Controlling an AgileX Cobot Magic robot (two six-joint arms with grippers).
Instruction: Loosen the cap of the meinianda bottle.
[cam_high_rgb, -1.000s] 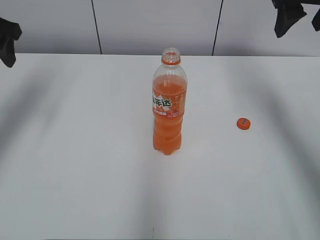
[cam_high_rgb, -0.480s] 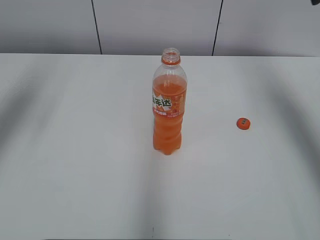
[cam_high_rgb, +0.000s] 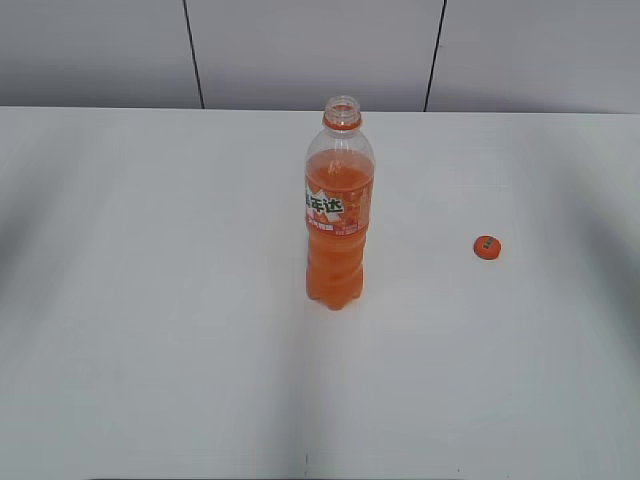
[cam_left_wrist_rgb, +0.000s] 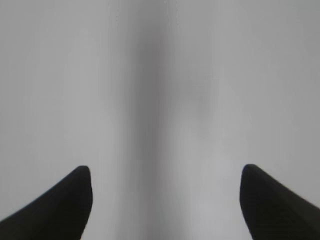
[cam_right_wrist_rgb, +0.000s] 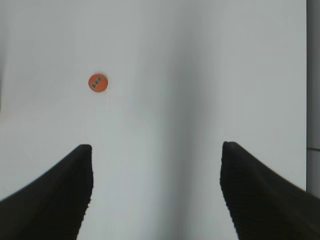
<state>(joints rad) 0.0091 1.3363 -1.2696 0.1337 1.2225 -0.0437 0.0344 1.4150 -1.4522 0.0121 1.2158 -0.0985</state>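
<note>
One cap (cam_high_rgb: 486, 247) beside open bottle (cam_high_rgb: 338, 210).

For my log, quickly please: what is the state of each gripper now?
Left gripper: open, holding nothing.
Right gripper: open, holding nothing; the small round orange plastic cap lies on the table.

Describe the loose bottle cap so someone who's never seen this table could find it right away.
Start at the tall orange soda bottle standing open near the middle of the white table. Look to its right, well apart from it, for the cap lying flat on the tabletop. It is small, round and orange, with a small dark mark on top.
</note>
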